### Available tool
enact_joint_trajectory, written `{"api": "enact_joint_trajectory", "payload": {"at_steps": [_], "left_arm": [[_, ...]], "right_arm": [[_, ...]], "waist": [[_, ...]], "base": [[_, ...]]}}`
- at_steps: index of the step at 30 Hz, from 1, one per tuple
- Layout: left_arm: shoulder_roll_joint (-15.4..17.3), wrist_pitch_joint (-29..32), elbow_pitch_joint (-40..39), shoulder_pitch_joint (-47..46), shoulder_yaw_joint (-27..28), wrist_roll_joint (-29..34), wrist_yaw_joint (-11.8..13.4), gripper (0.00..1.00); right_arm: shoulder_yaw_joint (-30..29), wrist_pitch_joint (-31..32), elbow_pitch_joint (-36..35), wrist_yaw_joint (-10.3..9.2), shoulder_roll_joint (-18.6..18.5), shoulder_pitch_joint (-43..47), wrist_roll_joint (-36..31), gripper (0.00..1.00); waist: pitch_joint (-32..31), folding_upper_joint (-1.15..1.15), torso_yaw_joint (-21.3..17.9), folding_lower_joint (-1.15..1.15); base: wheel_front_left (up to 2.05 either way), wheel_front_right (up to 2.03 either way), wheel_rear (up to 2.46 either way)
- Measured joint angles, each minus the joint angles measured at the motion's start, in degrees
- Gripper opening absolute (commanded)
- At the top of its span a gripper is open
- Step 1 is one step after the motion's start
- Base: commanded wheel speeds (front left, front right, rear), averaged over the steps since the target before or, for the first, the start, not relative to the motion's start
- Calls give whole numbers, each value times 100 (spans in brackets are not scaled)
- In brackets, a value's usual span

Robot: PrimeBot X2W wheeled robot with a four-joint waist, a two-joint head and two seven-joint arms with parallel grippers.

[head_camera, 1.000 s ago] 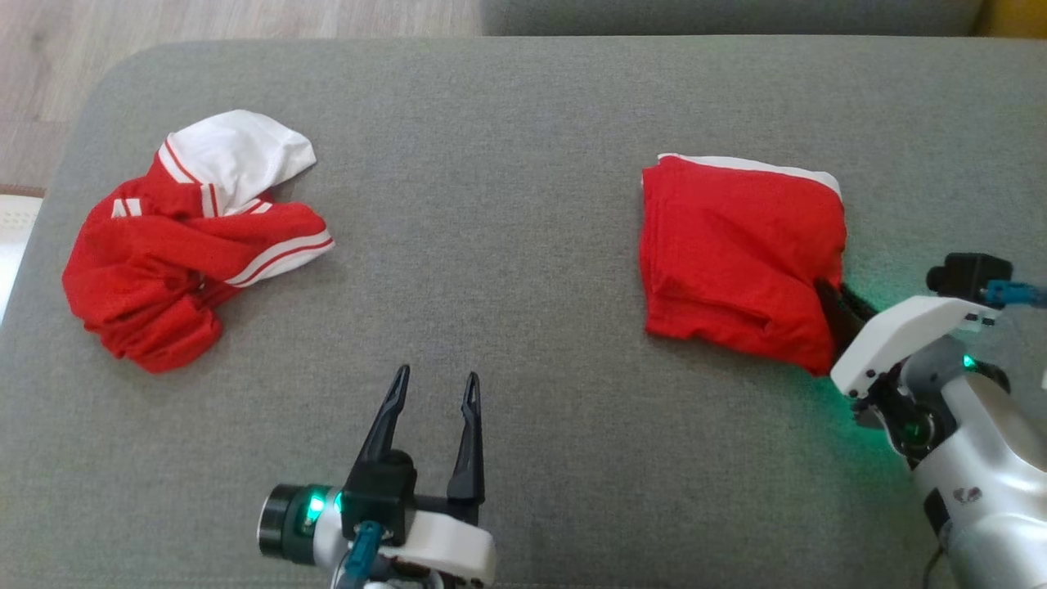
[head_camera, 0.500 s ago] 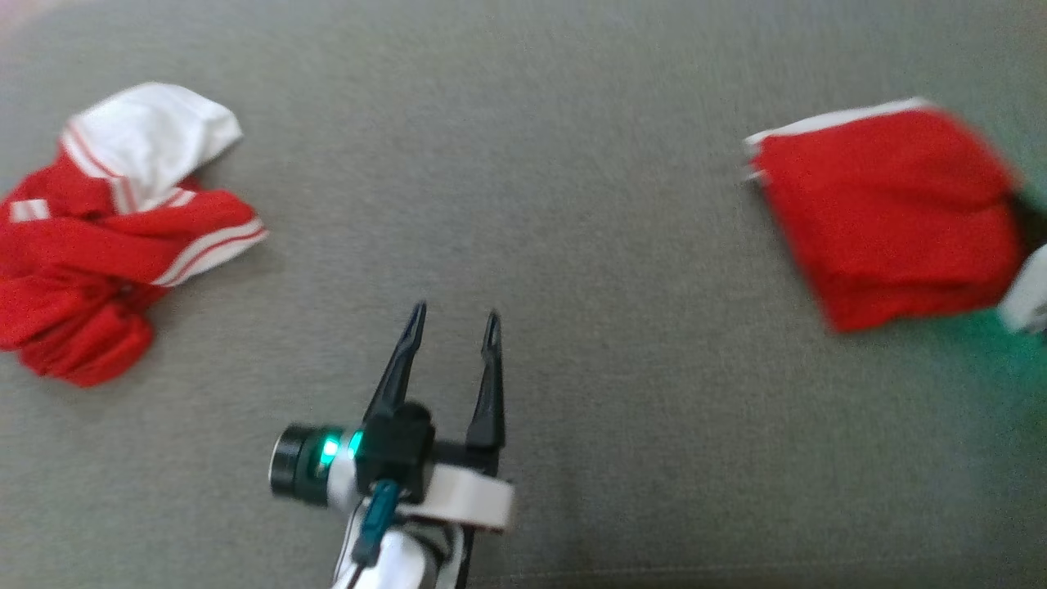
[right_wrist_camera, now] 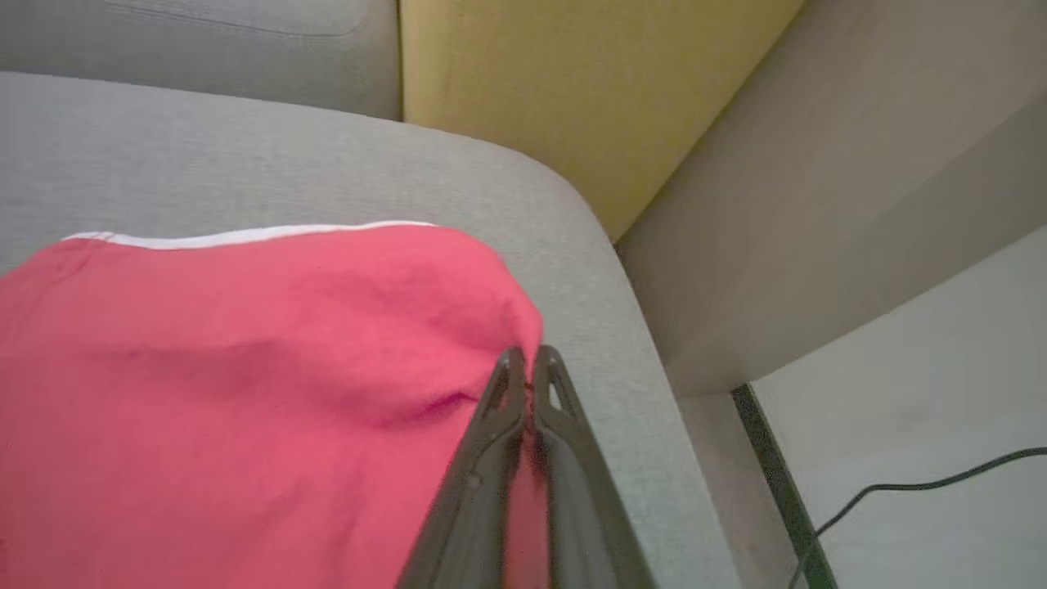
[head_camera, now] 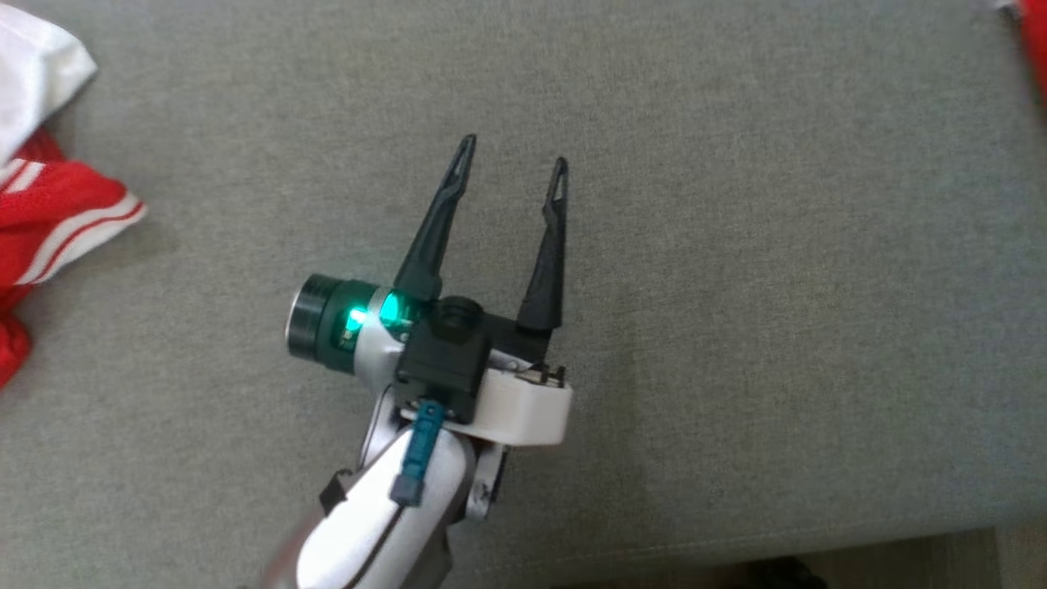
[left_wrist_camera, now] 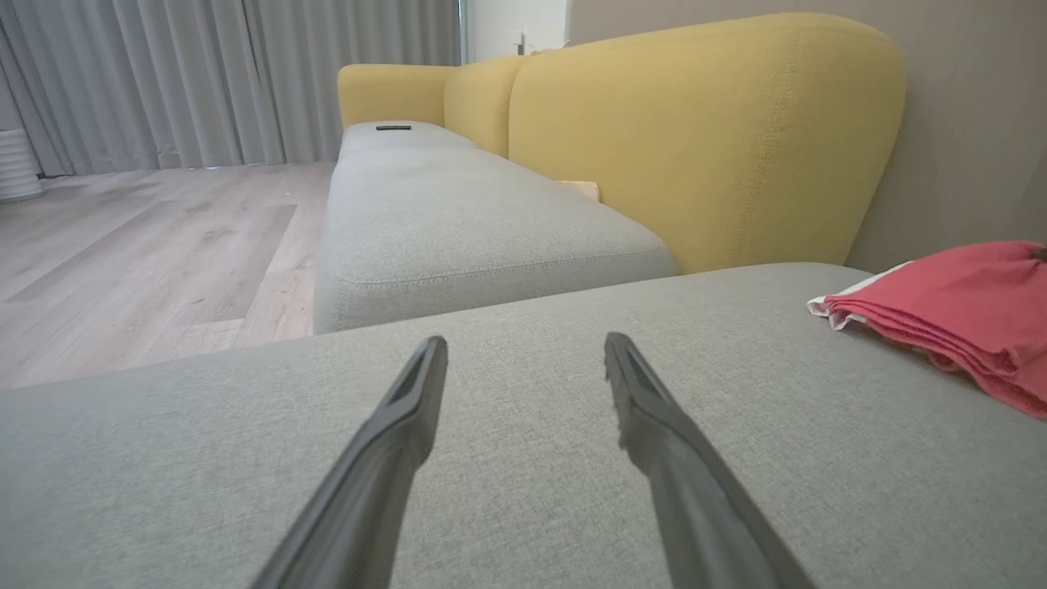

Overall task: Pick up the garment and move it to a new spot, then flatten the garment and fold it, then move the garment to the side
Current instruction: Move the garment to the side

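Red folded garment [right_wrist_camera: 245, 393] pinched at edge by closed right gripper [right_wrist_camera: 529, 357]; left gripper [head_camera: 514, 151] spread wide over grey cushion [head_camera: 777, 286].

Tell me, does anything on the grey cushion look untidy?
Yes. The red and white garment at the head view's left edge lies crumpled in a heap, while the folded red garment, pinched by the right hand, looks neat.
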Motion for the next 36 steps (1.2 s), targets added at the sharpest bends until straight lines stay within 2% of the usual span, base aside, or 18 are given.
{"api": "enact_joint_trajectory", "payload": {"at_steps": [8,10,13,15,20,24,29,30,34,36], "left_arm": [[-2,0,-30,-126,-207,44,116,100],[0,0,-16,-167,-209,55,120,100],[-1,0,23,-187,-203,97,119,100],[-2,0,55,-176,-169,94,120,100],[-12,0,194,44,115,-134,121,100],[13,1,488,636,520,-431,99,100],[22,1,708,1304,1046,-734,-171,100],[23,1,772,1553,1234,-732,-265,100],[23,1,887,2082,1579,-730,-438,100],[24,1,912,2220,1651,-723,-456,100]], "right_arm": [[-180,-196,631,1,-191,-387,-512,0],[-180,-353,809,1,-190,-509,-810,100],[-290,-698,1103,0,-136,-747,-1236,100],[-366,-935,1213,0,40,-907,-1454,100],[-487,-1243,1241,1,1058,-836,-1630,100],[-561,-1324,1077,0,1827,-254,-1626,100],[-757,-1324,176,1,2574,902,-1562,100],[-935,-1324,-231,0,2795,1380,-1563,100],[-1389,-1325,-1058,0,3254,2423,-1737,100],[-1458,-1325,-1293,0,3372,2698,-1835,100]], "waist": [[256,0,48,-1],[240,0,59,-1],[157,0,82,-1],[64,0,96,-1],[-317,0,108,-1],[-774,0,102,-2],[-1457,0,85,-2],[-1747,0,81,-2],[-2330,0,83,-2],[-2470,0,86,-2]], "base": [[0,0,0],[0,0,0],[0,0,0],[0,0,0],[0,0,0],[0,0,0],[0,0,0],[0,0,0],[0,0,0],[0,0,0]]}}
